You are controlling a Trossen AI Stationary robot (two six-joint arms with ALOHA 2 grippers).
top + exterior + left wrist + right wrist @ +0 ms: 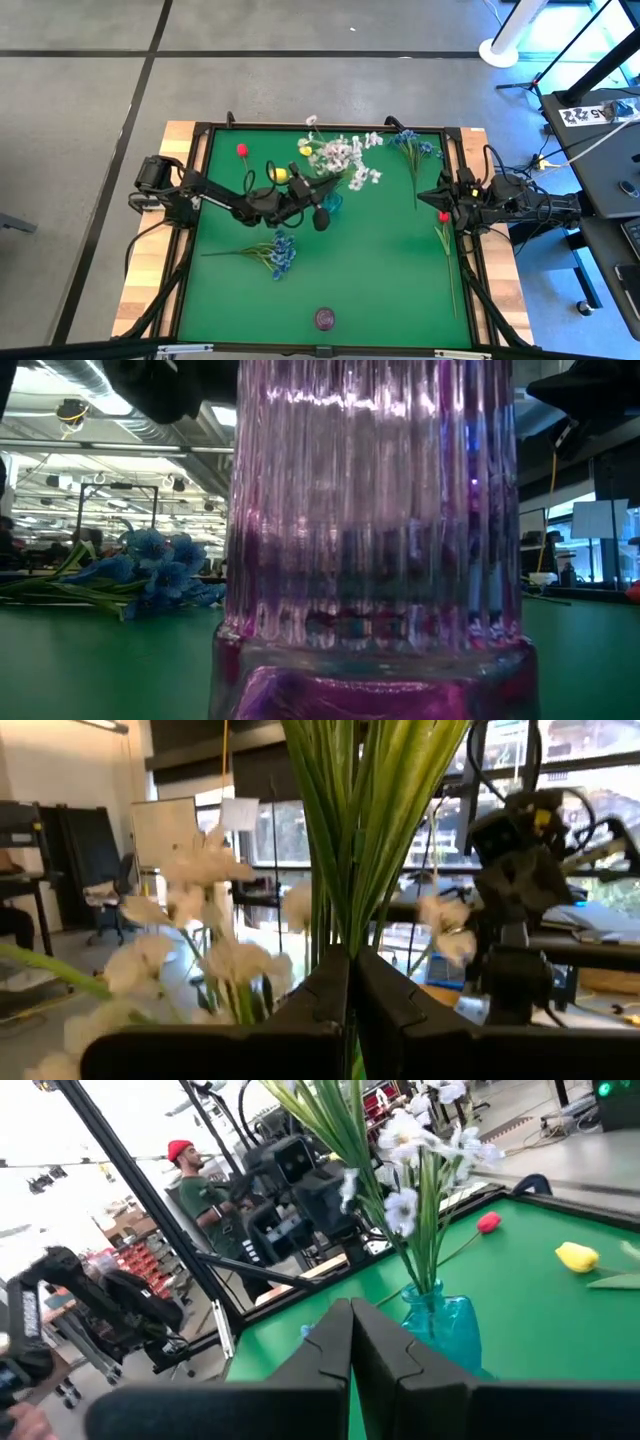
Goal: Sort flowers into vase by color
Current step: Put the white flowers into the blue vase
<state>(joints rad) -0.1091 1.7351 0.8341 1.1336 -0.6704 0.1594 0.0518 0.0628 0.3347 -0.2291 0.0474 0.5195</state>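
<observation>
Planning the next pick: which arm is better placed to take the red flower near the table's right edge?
Right. The right hand sits right beside that red flower with nothing visible in it, while the left hand is mid-table by the teal vase, shut on the white flowers.

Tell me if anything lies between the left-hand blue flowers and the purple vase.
Nothing visible: only bare green mat separates the blue flowers from the purple vase.
</observation>
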